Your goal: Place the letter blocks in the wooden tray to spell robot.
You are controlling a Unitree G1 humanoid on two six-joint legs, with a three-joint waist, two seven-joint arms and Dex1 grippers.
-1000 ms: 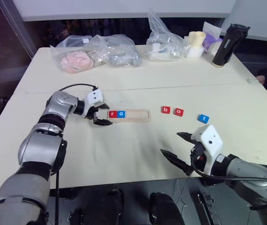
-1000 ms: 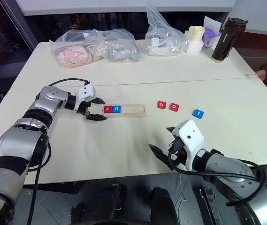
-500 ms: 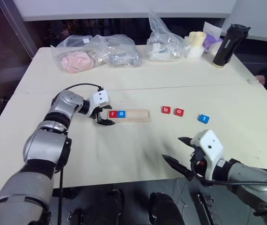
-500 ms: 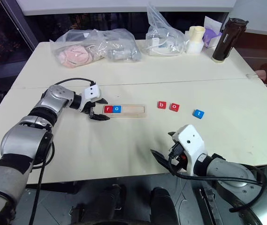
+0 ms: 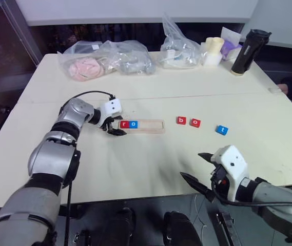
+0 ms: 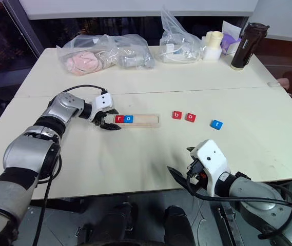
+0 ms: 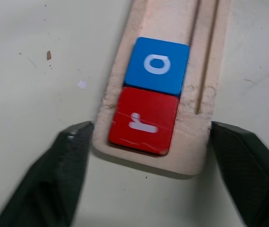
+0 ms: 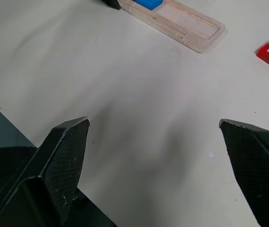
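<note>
The wooden tray (image 5: 151, 126) lies mid-table with a red r block (image 7: 143, 120) and a blue o block (image 7: 158, 66) at its left end. To its right, loose on the table, are a red b block (image 5: 181, 120), a red o block (image 5: 195, 123) and a blue t block (image 5: 221, 129). My left gripper (image 5: 117, 126) is open, with one finger on each side of the tray's left end, close to its edges. My right gripper (image 5: 191, 165) hangs open and empty near the table's front edge, well short of the loose blocks.
Clear plastic bags (image 5: 104, 59) with soft items lie along the back of the table, beside another bag (image 5: 179, 48), pale cups (image 5: 213, 48) and a black bottle (image 5: 246, 51). Bare tabletop (image 5: 151, 159) lies between the tray and the front edge.
My left gripper has edged right, so its fingers now flank the tray's left end. The right gripper has barely shifted, and the blocks lie where they were.
</note>
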